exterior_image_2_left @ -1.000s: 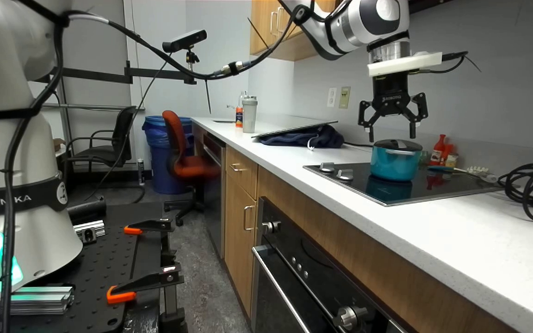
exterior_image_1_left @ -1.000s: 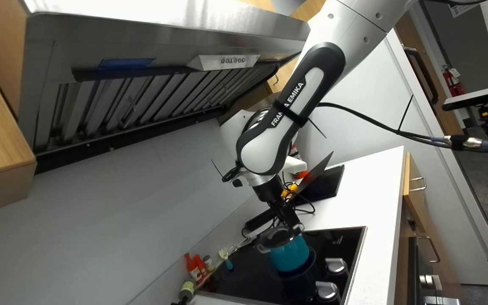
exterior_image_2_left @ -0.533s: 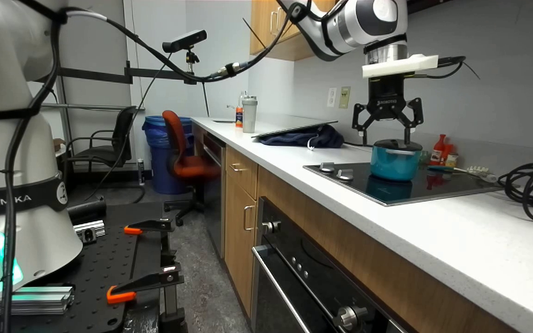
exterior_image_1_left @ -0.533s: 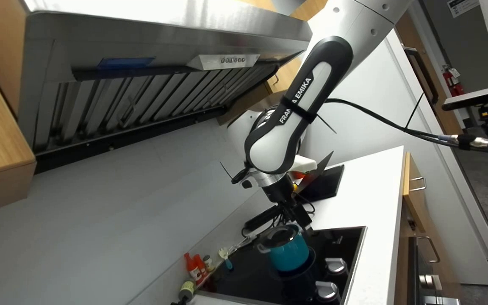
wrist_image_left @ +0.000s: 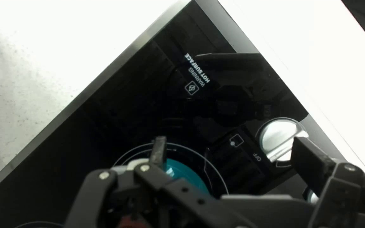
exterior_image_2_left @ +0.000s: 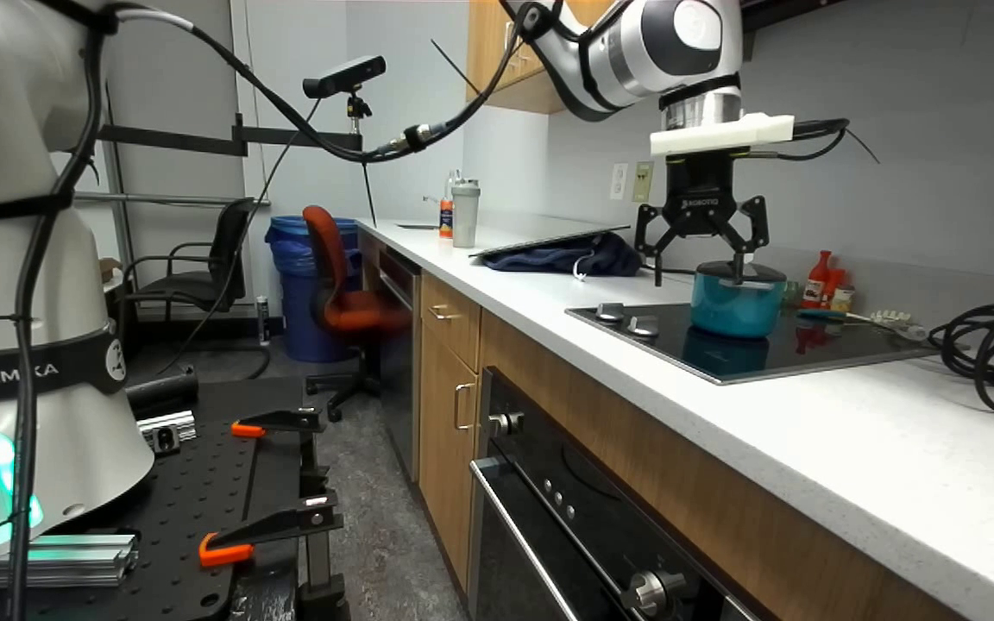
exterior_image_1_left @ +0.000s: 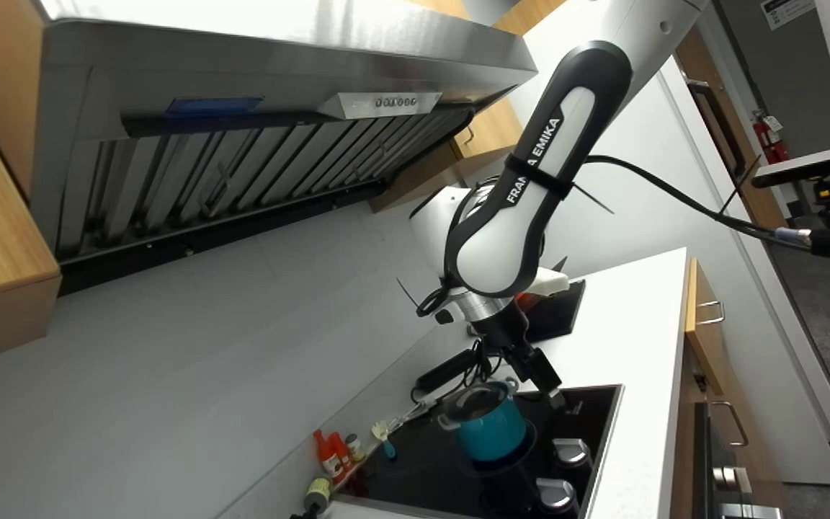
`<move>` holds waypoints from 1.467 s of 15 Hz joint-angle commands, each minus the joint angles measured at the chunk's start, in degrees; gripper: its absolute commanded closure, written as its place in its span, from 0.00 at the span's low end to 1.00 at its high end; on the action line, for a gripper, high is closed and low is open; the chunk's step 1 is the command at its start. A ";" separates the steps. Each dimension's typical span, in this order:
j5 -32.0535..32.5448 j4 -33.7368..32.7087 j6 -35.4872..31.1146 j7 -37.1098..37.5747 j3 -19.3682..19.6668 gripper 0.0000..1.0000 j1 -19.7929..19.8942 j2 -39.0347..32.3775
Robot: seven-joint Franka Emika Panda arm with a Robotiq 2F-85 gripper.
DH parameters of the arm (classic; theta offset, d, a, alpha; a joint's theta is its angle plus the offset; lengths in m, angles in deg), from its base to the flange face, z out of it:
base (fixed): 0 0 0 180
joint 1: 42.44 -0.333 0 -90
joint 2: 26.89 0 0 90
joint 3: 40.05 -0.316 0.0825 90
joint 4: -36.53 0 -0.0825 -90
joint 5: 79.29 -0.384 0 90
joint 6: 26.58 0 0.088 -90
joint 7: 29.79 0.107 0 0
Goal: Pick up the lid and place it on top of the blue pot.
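Observation:
The blue pot (exterior_image_1_left: 496, 434) stands upright on the cooktop and also shows in an exterior view (exterior_image_2_left: 732, 309). The lid (exterior_image_1_left: 474, 402) looks dark and shiny and sits on top of the pot, also in an exterior view (exterior_image_2_left: 764, 272). My gripper (exterior_image_2_left: 698, 272) is open and empty, pointing down beside the pot; one finger overlaps the pot's upper side in that view. In an exterior view the gripper (exterior_image_1_left: 558, 396) is right of the pot, above the cooktop. In the wrist view the fingers (wrist_image_left: 228, 142) are wide apart; part of the pot (wrist_image_left: 185, 174) shows behind one finger, and the lid is hidden.
The black cooktop (exterior_image_2_left: 816, 354) has silver knobs (exterior_image_1_left: 572, 452) near its front edge. The range hood (exterior_image_1_left: 278, 79) hangs above. Red bottles (exterior_image_2_left: 816, 280) and utensils stand behind the pot. Coiled cables (exterior_image_2_left: 993, 349) and a flat panel over dark cloth (exterior_image_2_left: 596, 257) lie on the counter.
My open gripper has moved sideways away from over the pot, leftward in an exterior view, and slightly lower. The pot and lid have not moved.

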 commanded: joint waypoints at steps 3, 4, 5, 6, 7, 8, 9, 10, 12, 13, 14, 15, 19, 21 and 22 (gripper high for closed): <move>-0.12 13.89 -9.19 2.21 -0.06 0.00 1.37 6.81; -0.01 15.63 -10.39 2.42 0.05 0.00 1.48 7.43; 0.02 17.39 -11.61 2.50 0.14 0.00 1.61 8.19; 0.08 18.98 -12.79 2.66 0.25 0.00 1.70 8.92; 0.25 20.42 -13.94 2.93 0.40 0.00 1.72 9.66; 0.27 21.77 -14.96 2.99 0.48 0.00 1.76 10.43; 0.24 23.02 -15.73 3.01 0.55 0.00 1.74 11.32; 0.27 24.20 -16.43 2.99 0.62 0.00 1.71 12.13; 0.23 26.20 -17.01 2.88 0.69 0.00 1.60 13.85; 0.32 27.10 -17.12 2.94 0.74 0.00 1.51 14.65; 0.33 27.92 -17.23 2.90 0.77 0.00 1.46 15.38; 0.38 28.91 -17.46 2.92 0.81 0.00 1.40 16.20; 0.79 32.51 -18.94 3.48 1.14 0.00 1.28 18.80; 1.50 34.62 -20.87 4.06 1.45 0.00 1.25 20.17; 1.44 35.69 -21.87 4.08 1.54 0.00 1.32 20.85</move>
